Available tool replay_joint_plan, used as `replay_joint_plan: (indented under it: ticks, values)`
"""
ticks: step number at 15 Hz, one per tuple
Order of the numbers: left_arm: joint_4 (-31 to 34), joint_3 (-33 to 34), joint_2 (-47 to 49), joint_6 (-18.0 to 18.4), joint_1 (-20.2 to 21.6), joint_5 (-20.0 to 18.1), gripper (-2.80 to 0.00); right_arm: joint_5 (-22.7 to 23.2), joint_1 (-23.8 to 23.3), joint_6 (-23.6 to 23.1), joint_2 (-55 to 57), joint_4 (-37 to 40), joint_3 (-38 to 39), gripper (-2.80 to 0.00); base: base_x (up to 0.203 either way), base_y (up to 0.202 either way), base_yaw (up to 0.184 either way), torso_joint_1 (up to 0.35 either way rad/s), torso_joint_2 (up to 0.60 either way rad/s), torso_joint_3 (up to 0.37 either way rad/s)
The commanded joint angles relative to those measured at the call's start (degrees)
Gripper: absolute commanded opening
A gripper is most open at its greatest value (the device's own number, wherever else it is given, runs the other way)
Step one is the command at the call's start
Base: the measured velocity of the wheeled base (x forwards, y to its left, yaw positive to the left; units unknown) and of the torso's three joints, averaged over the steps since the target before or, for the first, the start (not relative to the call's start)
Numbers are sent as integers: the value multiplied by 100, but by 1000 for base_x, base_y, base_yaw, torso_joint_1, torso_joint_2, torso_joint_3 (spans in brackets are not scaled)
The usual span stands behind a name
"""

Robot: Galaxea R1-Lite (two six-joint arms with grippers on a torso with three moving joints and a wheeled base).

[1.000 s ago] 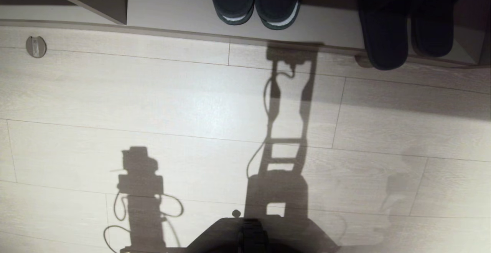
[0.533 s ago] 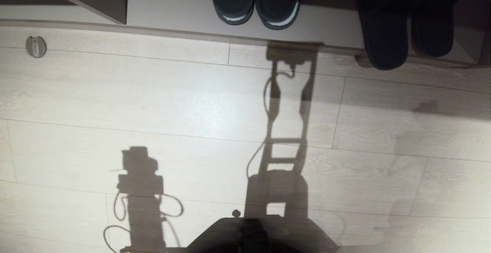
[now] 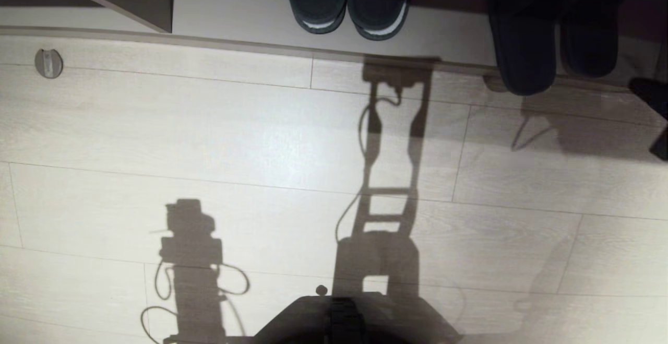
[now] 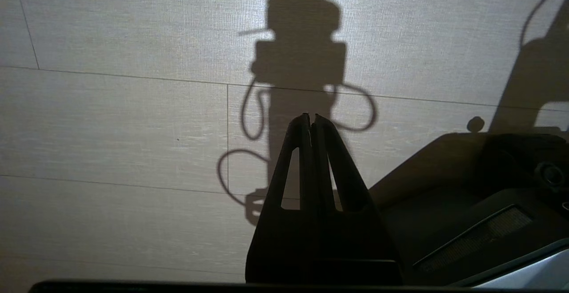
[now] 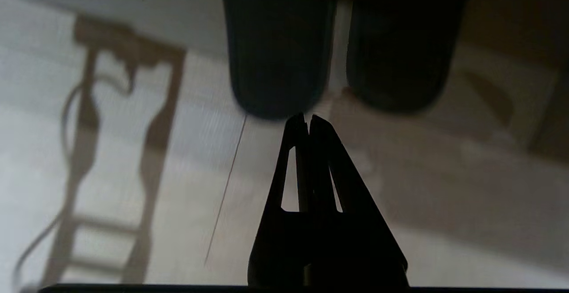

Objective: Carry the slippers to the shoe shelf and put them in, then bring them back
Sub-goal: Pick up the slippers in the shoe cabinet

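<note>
The slippers (image 3: 553, 36) are sitting in the shelf (image 3: 250, 20), heels overhanging its lip. The right end effector (image 5: 308, 117) is hovering closed just before them. The left end effector (image 4: 310, 116) is hanging closed over the floor (image 3: 209, 135).

Dim, warm-grey scene lit from behind and above the robot, so hard shadows fall forward onto the pale plank floor (image 3: 209, 140). Head view: a soft glare patch sits at centre on the floor; 2 crisp robot shadows with looping cable outlines occupy the lower left and centre. The upper edge, where the shoe shelf (image 3: 250, 18) recess lies, falls into near-black, and the slippers (image 3: 553, 46) at upper right lose all surface detail. Left wrist view: sharp focus, visible floor grain, the left gripper (image 4: 311, 117) in pure silhouette. Right wrist view: strongly blurred throughout, smeared shadow edges, the right gripper (image 5: 307, 118) silhouetted.
</note>
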Motion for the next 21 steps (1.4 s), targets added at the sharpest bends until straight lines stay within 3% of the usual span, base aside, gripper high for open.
replay_joint_plan:
  ticks: [1,2,3,4,6,10,12,21]
  values:
    - [3,9,6,10,0,4,-280,7,28,-140,1305,-662,-519,-280,0,0,0,0,0,0]
    - [3,9,6,27,0,4,-280,12,37,-268,1646,-1060,-783,-280,0,0,0,0,0,0]
    - [3,9,6,28,0,4,-280,22,43,-413,1886,-1508,-1026,-121,0,0,0,0,0,0]
    - [3,9,6,28,0,4,-280,64,46,-496,1982,-1732,-1125,0,0,0,0,0,0,0]
    - [3,9,6,28,0,4,-280,263,40,-594,2359,-2297,-1378,0,0,0,0,0,0,0]
    - [3,9,6,28,0,4,-280,313,35,-717,2796,-2505,-1932,0,0,0,0,0,0,0]
    - [3,9,6,28,0,4,-280,87,22,-1079,2959,-2516,-2115,0,0,0,0,0,0,0]
    - [11,9,6,4,0,10,-280,-535,29,-1045,3682,-2820,-3264,0,0,0,0,0,0,0]
